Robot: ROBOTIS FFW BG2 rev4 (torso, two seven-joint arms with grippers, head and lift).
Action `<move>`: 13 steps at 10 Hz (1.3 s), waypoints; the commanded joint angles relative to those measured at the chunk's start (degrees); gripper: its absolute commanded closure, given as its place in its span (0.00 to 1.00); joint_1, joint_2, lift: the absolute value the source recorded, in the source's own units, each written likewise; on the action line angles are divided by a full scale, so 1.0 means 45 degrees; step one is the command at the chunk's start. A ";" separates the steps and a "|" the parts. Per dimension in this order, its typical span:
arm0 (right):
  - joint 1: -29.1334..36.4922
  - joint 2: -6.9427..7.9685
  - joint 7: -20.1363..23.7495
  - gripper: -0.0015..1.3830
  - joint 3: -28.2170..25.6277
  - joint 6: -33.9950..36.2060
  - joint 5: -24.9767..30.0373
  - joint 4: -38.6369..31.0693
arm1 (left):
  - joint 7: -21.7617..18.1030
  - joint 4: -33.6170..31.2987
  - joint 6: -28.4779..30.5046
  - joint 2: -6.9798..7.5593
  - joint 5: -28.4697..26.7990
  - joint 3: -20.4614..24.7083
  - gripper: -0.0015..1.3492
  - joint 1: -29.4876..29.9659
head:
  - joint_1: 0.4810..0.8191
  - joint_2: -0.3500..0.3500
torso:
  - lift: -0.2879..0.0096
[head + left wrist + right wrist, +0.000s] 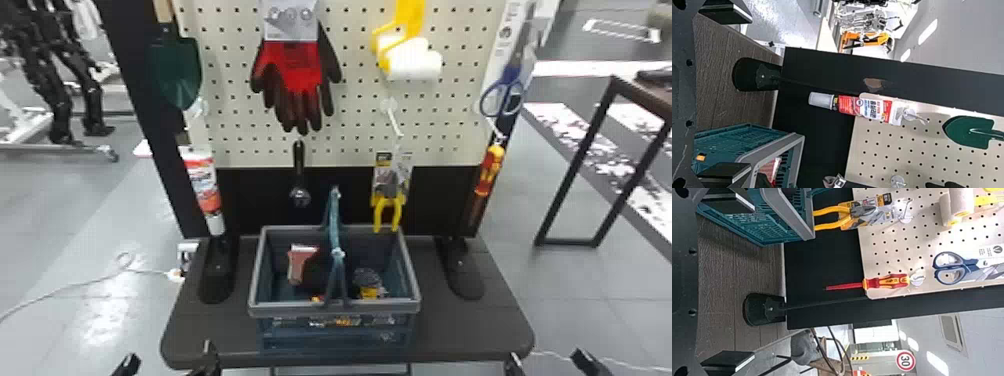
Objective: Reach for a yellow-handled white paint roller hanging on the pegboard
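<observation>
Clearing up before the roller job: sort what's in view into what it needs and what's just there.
Needed:
- paint roller
- pegboard
- probably the right gripper, on its side

Just there:
- trowel
- gloves
- scissors
- tube
- pliers
- screwdriver
- basket

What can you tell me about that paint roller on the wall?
The paint roller has a bright yellow handle, likely plastic, and a white, soft-looking part that appears to be two short rolls side by side, with yellow at their ends. It hangs handle up in front of the pegboard, toward the robot's right, beside the red and black gloves and above the pliers. It looks clean. Nothing is gripping it; its hook can't be made out.
</observation>
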 commanded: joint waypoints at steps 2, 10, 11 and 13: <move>0.0000 0.0070 0.0001 0.00 0.0000 0.0000 0.0000 0.0000 | 0.0000 0.0000 0.0000 0.0000 0.0000 0.0000 0.00 0.0000 | 0.20 0.50 | 0.63; 0.0000 0.0070 0.0001 0.00 0.0000 0.0000 0.0000 0.0000 | 0.0000 0.0000 0.0000 0.0000 0.0000 0.0000 0.00 0.0000 | 0.20 0.50 | 0.63; 0.0000 0.0070 0.0001 0.00 0.0000 0.0000 0.0000 0.0000 | 0.0000 0.0000 0.0000 0.0000 0.0000 0.0000 0.00 0.0000 | 0.20 0.50 | 0.63; 0.0000 0.0070 0.0001 0.00 0.0000 0.0000 0.0000 0.0000 | 0.0000 0.0000 0.0000 0.0000 0.0000 0.0000 0.00 0.0000 | 0.20 0.50 | 0.63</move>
